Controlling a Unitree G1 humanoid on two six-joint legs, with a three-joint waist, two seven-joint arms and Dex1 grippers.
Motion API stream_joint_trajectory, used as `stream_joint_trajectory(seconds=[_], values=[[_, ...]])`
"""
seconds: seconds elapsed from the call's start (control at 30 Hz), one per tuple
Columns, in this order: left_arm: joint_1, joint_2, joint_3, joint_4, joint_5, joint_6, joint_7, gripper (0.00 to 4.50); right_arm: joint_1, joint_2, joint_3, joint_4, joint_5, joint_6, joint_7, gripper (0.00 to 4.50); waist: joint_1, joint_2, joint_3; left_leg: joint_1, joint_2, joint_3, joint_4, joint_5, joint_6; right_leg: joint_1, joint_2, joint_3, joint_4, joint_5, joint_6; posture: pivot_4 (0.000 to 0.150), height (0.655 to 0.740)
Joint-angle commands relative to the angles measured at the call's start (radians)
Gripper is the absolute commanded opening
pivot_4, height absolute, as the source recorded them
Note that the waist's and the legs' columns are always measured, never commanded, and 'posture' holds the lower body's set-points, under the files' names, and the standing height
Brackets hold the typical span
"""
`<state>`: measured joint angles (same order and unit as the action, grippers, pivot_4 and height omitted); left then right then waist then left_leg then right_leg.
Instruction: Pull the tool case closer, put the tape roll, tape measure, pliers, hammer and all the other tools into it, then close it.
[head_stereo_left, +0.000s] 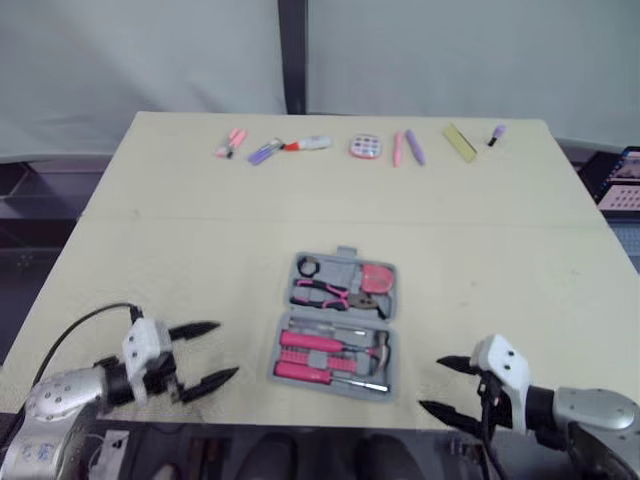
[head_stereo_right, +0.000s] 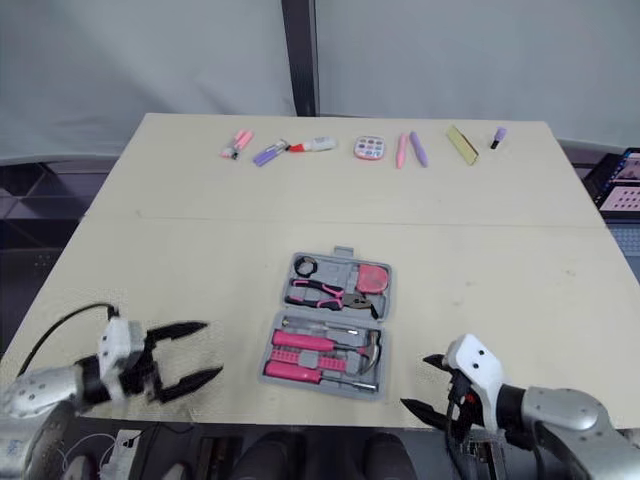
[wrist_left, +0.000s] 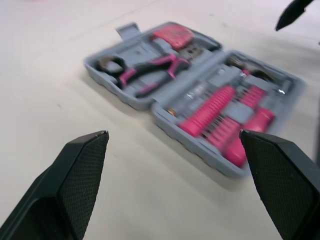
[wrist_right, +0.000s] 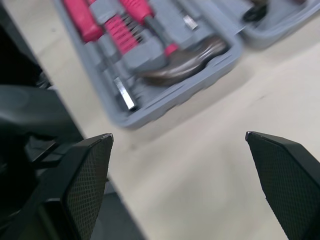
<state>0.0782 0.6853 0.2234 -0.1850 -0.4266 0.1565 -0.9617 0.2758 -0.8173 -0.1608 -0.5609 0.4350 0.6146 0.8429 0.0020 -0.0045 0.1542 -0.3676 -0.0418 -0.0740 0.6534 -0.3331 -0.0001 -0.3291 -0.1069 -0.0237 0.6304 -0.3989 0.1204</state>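
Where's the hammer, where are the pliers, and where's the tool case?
hammer (wrist_right: 187, 61): right wrist view, on its steel head.
pliers (head_stereo_left: 330, 292): left eye view, on the pink handles.
tool case (head_stereo_left: 338, 268): left eye view, on a bare grey part of the far half.

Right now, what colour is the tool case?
Grey; the tool case shows best in the left wrist view.
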Motion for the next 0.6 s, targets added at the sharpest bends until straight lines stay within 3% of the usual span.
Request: stream_joint_trajectory(seconds=[0.03, 0.07, 0.3, 0.33, 0.6], values=[[-0.125, 0.035, -0.083, 0.102, 0.04, 0.061, -0.037, 3.98, -0.1, 0.02, 0.047, 0.101, -0.052, 0.01, -0.058, 3.98, -0.002, 0.0, 0.0, 0.0, 0.0, 0.0, 0.0, 0.0, 0.0, 0.0, 0.001, 0.0, -0.001, 0.0, 0.0, 0.15, 0.74], [-0.165, 0.034, -0.111, 0.14, 0.058, 0.053, -0.049, 3.73, -0.136, 0.027, 0.067, 0.14, -0.078, 0.011, -0.079, 3.7, -0.003, 0.0, 0.0, 0.0, 0.0, 0.0, -0.002, 0.0, 0.0, 0.0, 0.001, 0.0, -0.001, 0.0, 0.0, 0.15, 0.74], [-0.317, 0.012, -0.234, 0.347, 0.156, -0.043, -0.114, 0.24, -0.272, 0.07, 0.148, 0.248, -0.155, -0.004, -0.12, 0.24, -0.011, 0.001, 0.0, -0.003, 0.0, 0.003, -0.001, 0.0, 0.0, -0.01, 0.003, -0.005, 0.011, 0.0, 0.0, 0.15, 0.74], [-0.334, 0.005, -0.248, 0.374, 0.17, -0.057, -0.118, 0.07, -0.289, 0.074, 0.161, 0.256, -0.155, 0.011, -0.118, 0.04, -0.01, 0.001, 0.0, -0.003, 0.0, 0.003, -0.001, 0.0, 0.0, -0.011, 0.003, -0.006, 0.014, 0.0, 0.0, 0.15, 0.74], [-0.434, -0.062, -0.318, 0.525, 0.257, -0.161, -0.115, 0.07, -0.371, 0.116, 0.209, 0.283, -0.172, 0.102, -0.148, 0.04, -0.006, 0.001, 0.0, -0.004, -0.001, 0.001, 0.003, 0.0, 0.0, -0.012, 0.002, -0.006, 0.017, 0.0, 0.0, 0.15, 0.74]])
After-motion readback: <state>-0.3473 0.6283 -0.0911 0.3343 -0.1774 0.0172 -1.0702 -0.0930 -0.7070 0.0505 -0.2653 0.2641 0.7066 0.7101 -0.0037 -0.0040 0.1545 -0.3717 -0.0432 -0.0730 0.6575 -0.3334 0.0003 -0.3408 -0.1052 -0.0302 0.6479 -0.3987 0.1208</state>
